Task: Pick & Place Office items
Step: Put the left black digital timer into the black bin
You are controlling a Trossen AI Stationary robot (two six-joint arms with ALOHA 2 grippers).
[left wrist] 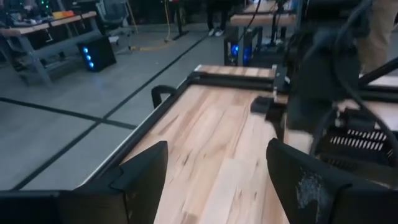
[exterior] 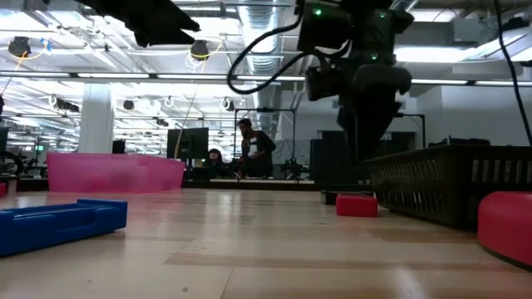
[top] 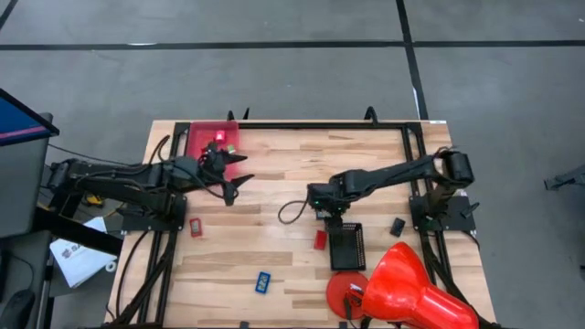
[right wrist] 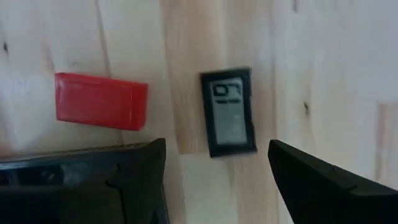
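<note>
Several office items are lying loose on the bench [top: 366,146], so we are judging the work well short of done: a red block [right wrist: 101,101] and a small black display piece [right wrist: 229,112] just ahead of our right claw [right wrist: 214,165], whose fingers are spread wide and empty above them. Beyond our left claw [top: 239,182], also gaping and empty, we are seeing another red piece [top: 196,228] and a blue one [top: 262,282], while behind it the pink bin [top: 203,139] is holding a few items.
</note>
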